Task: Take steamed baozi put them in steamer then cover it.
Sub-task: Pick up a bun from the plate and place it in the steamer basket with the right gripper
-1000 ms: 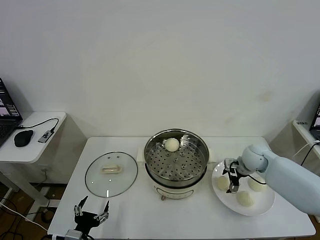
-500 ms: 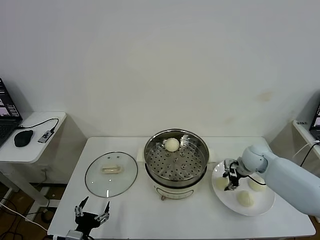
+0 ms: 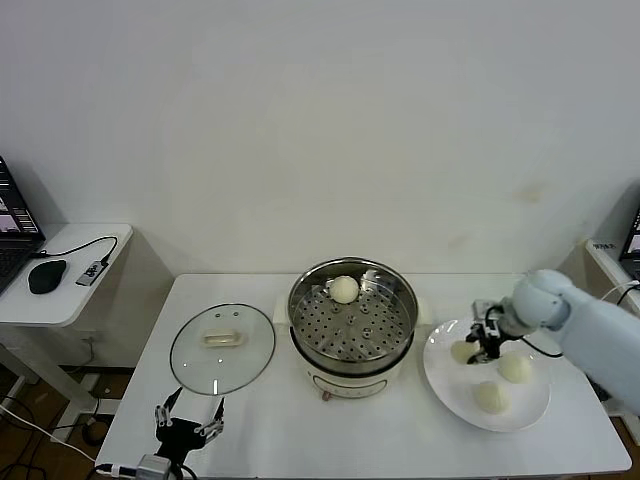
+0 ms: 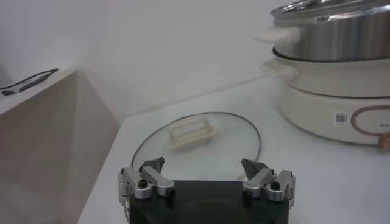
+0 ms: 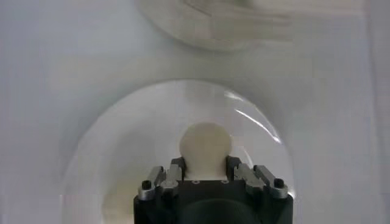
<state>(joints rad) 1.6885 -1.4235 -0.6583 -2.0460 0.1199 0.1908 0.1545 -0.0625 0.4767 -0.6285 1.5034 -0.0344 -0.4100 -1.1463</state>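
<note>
While the right end effector is clenched on a steamed baozi above the white plate, the soft bun could squash or slip free during the carry toward the steamer beside it; the left end effector waits released.

No readable text; small QR-like sticker on steamer base.
</note>
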